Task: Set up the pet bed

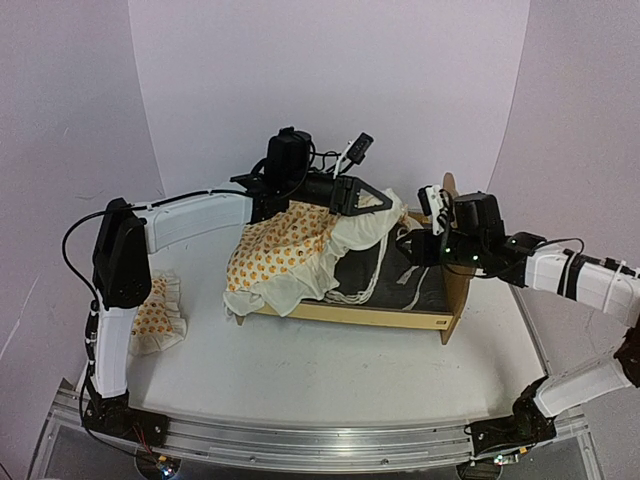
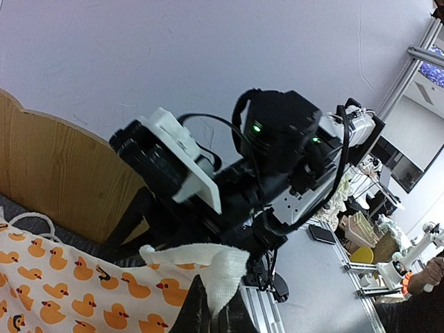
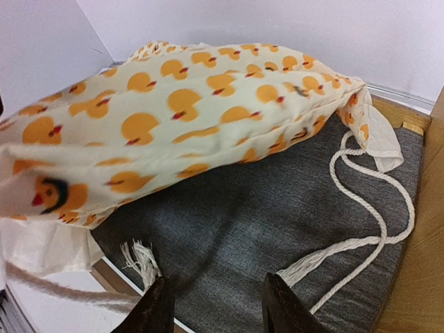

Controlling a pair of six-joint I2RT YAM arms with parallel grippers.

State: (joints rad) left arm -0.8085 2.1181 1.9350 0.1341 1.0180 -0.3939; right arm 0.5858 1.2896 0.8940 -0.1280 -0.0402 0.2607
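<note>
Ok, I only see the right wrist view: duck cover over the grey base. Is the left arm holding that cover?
Observer: Yes. The left end effector is shut on the cover, pinching a white corner above the pet bed.
Operator: Where's the pillow?
Observer: The pillow lies on the table, left of the bed, beside the left arm.
Operator: And my right end effector?
Observer: The right end effector hovers open over the bed's right end.
</note>
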